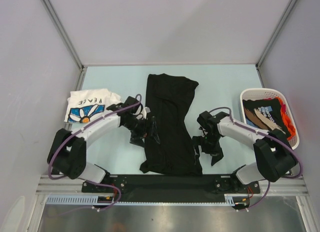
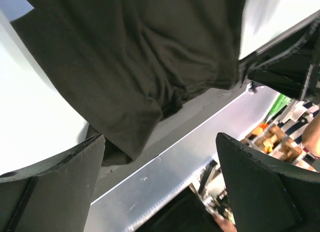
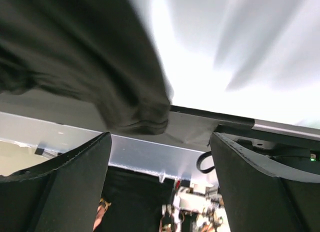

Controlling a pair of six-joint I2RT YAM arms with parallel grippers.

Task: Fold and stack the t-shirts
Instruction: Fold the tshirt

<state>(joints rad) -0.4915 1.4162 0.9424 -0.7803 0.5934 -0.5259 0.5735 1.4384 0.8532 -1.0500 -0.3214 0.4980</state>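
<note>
**Black tee in a lengthwise strip, both pincers off the cloth**

The large black t-shirt point(image 1: 167, 122) lies mid-table point(image 1: 225, 82) as a long narrow band running from far to near, its near hem close to the table's near edge. The white flower-print tee point(image 1: 90, 106) sits folded at the left. More tees point(image 1: 265, 114) are heaped in the white basket point(image 1: 262, 90) at the right.

The left gripper point(image 1: 145, 131) is at the strip's left edge and the right gripper point(image 1: 206, 148) at its right edge. Both are spread wide with nothing between the fingers.

Judged step: the lengthwise fold looks made and a cross fold comes next. To do it well:
- Take the two near corners at matching height, pinching all layers so the tucked side does not spill.
- Lift both together and carry them toward the far end at an even pace.
- Lay the hem down square before letting go.
- The right edge bulges, so smooth it first.

View comparison: the top view gives the layout and both stacks, but the dark fingers merge with the dark cloth. The left wrist view shows its fingers point(image 2: 60, 187) well apart, with a rumpled near corner of the shirt beyond them. The right wrist view shows its fingers point(image 3: 55, 187) likewise parted. That view is blurred, so the corner there may overhang the metal rail, and I cannot tell for sure.
</note>
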